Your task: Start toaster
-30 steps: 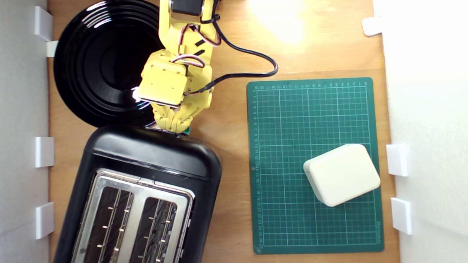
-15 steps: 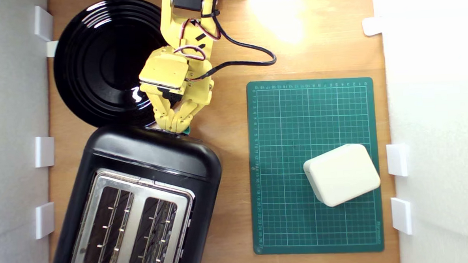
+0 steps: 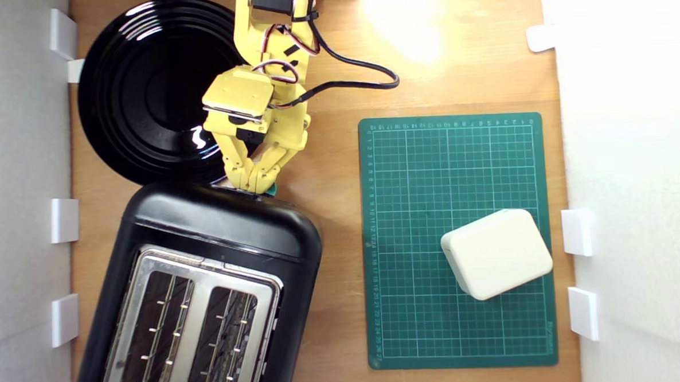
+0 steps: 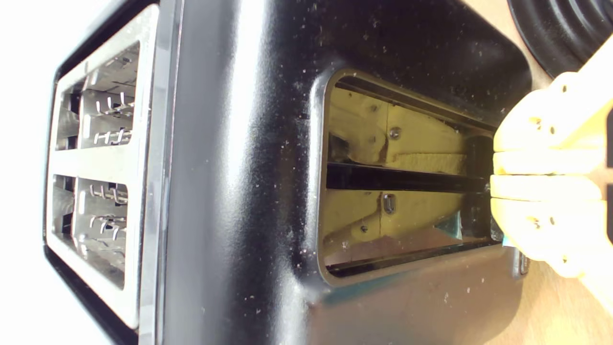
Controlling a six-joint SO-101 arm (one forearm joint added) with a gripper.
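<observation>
Clenched tight, the pincer (image 3: 255, 186) is pressing its yellow fingertips (image 4: 541, 177) against the toaster (image 3: 206, 288) end, over the lever slot (a green knob (image 3: 271, 190) is peeking out beside them).

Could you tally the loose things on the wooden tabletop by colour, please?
Black: 2, the toaster and the round plate.
Green: 1, the cutting mat.
Cream: 1, the small rounded box, on the mat.
Total: 4.

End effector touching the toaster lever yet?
Touching. In the wrist view the closed end effector presses against the teal lever at the toaster's slot end.
</observation>
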